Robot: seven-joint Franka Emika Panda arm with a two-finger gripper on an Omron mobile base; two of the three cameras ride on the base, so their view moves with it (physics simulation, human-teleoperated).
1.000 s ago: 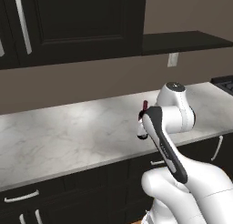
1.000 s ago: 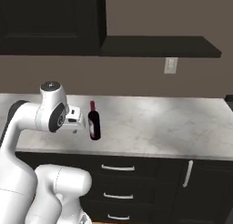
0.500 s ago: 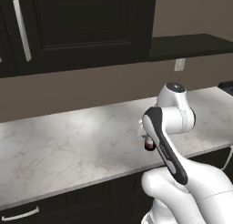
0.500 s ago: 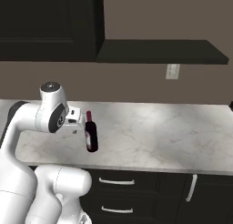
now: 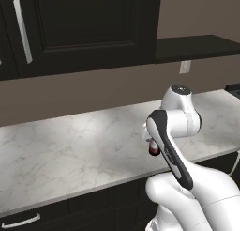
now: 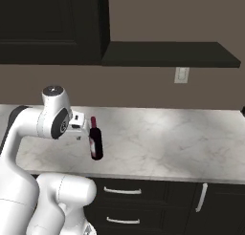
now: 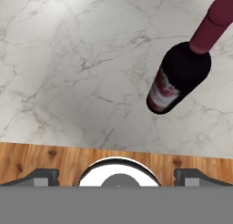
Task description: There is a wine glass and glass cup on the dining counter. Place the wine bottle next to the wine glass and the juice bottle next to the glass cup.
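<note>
Wine bottle (image 6: 95, 144) upright on the marble table (image 6: 182, 143), left of centre in the right base frame.

Item: dark glass bottle, dark red capped neck, red-and-white label; appears upper right of the hand frame (image 7: 182, 75) and, mostly hidden by the arm, at centre right of the left base frame (image 5: 153, 150). End effector (image 6: 85, 130): clear of the bottle; its fingers are open with nothing between them. Surroundings: dark wall cabinets (image 5: 84, 28) at upper left, dark shelf (image 6: 167, 55), wall outlet (image 6: 181, 75), dark drawers (image 6: 143, 205) below, wood floor (image 7: 45, 159) at lower edge of hand frame.
</note>
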